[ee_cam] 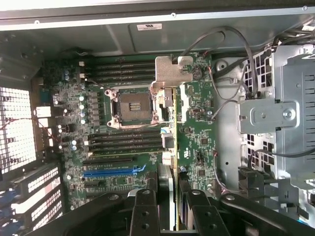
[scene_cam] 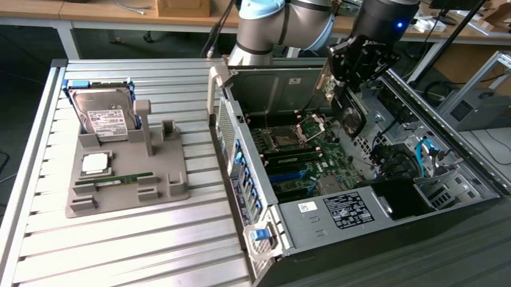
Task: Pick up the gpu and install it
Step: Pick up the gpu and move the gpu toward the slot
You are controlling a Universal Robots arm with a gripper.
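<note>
Black two-finger gripper (scene_cam: 353,84) (ee_cam: 170,199) is clamped on the gpu (scene_cam: 349,115) (ee_cam: 170,128) — thin flat card, dark face, yellow-green board edge, silver metal bracket at its far end. Narrow grip, one finger (ee_cam: 145,211) on each face. The card hangs edge-down inside the open grey-and-black metal computer case (scene_cam: 319,230), above the green motherboard (scene_cam: 307,164) (ee_cam: 197,142), toward the case's far edge and just beside the square CPU socket (scene_cam: 283,141) (ee_cam: 133,105). Can't tell if it touches the board. In the wrist view the card's edge runs crosswise to the long blue expansion slot (ee_cam: 112,172). The case lies at the slatted aluminium table's (scene_cam: 119,239) edge on the exterior view's right. A grey plastic parts fixture (scene_cam: 172,185) toward the opposite edge carries a silver hard drive (scene_cam: 102,116) with a white label and a narrow green RAM stick (scene_cam: 116,178).
</note>
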